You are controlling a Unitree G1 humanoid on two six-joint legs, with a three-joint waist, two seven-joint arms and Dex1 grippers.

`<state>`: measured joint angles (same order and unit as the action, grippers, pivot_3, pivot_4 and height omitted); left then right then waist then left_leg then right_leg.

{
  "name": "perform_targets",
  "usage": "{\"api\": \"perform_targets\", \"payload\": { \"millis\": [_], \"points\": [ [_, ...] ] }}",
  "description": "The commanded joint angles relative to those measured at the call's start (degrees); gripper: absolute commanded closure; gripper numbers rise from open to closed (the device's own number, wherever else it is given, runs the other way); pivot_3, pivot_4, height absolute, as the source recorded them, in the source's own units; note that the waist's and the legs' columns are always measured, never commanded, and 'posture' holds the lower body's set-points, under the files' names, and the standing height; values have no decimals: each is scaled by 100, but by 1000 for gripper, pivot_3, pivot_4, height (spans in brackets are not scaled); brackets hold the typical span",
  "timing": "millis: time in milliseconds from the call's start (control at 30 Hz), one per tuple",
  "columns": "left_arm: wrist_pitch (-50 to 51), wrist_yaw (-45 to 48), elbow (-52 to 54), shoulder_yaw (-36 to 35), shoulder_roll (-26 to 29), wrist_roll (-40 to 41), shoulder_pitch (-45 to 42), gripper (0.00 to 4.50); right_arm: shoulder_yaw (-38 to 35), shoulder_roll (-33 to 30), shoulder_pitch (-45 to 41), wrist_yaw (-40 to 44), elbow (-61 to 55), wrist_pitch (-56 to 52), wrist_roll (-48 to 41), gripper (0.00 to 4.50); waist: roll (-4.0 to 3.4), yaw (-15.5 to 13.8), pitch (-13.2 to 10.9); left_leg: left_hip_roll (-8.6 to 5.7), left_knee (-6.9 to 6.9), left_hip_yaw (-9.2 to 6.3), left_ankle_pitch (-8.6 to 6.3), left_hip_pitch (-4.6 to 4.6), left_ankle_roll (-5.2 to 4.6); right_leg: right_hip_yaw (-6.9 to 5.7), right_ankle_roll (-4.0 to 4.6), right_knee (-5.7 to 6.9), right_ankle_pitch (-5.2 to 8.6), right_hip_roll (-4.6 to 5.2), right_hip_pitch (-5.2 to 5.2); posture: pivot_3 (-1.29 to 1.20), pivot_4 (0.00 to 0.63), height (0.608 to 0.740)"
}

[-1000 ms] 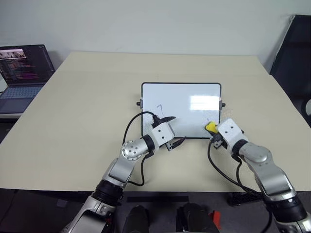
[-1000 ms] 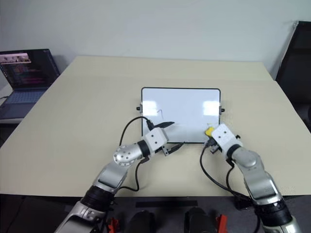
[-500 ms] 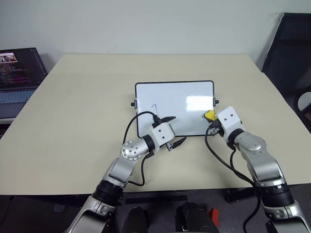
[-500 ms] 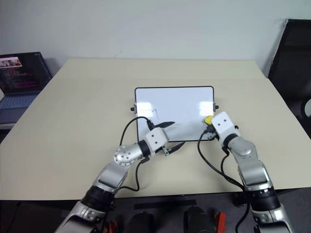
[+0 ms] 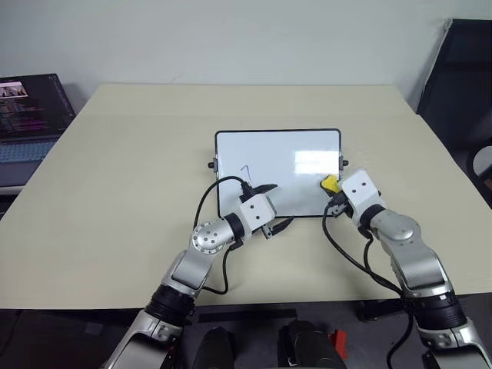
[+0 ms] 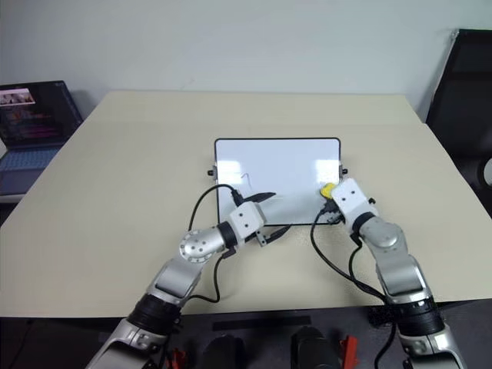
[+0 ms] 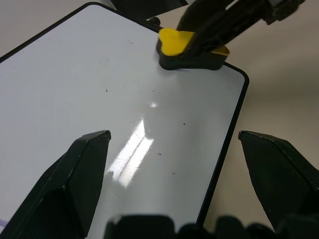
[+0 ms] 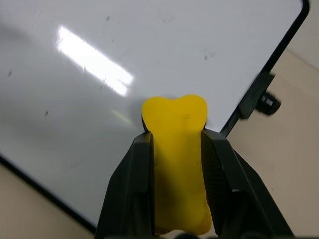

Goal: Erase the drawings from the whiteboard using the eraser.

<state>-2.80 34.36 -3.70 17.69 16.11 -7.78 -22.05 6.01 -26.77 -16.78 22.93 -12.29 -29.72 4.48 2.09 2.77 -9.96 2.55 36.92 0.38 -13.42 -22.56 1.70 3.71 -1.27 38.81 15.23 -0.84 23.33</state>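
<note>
The whiteboard (image 5: 277,157) lies flat in the middle of the table. One thin dark drawing (image 5: 246,171) shows on its left part. My right gripper (image 8: 177,139) is shut on the yellow eraser (image 5: 330,184), whose black underside sits on the board near the right edge (image 7: 192,47). My left gripper (image 5: 274,206) is open at the board's near edge, with nothing between its wide-spread fingers (image 7: 84,159).
A beige table (image 5: 115,192) carries the board. An open laptop (image 5: 31,115) stands off the far left corner, and a black chair (image 5: 461,84) is at the right. A small black knob (image 8: 264,102) sticks out of the board's right side.
My right gripper has carried the eraser away from the board's near edge, farther along its right side. The left arm has stayed still. The camera has shifted a little.
</note>
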Motion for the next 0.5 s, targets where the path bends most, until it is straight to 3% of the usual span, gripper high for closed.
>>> {"api": "perform_targets", "payload": {
  "millis": [33,500],
  "points": [
    [-24,-67,232,-46,-28,22,-65,0,124,-125,250,204,-46,-303,31,3540,1,9,0,1,0,2,0,4,0,1,0,0,0,0,-1,0,150,740],
    [12,-74,283,-80,-3,41,-35,0,-157,110,-129,-3,106,162,46,3540,3,67,-2,3,-1,17,0,17,0,12,-5,3,-3,-3,-2,0,150,740]
  ]
}}
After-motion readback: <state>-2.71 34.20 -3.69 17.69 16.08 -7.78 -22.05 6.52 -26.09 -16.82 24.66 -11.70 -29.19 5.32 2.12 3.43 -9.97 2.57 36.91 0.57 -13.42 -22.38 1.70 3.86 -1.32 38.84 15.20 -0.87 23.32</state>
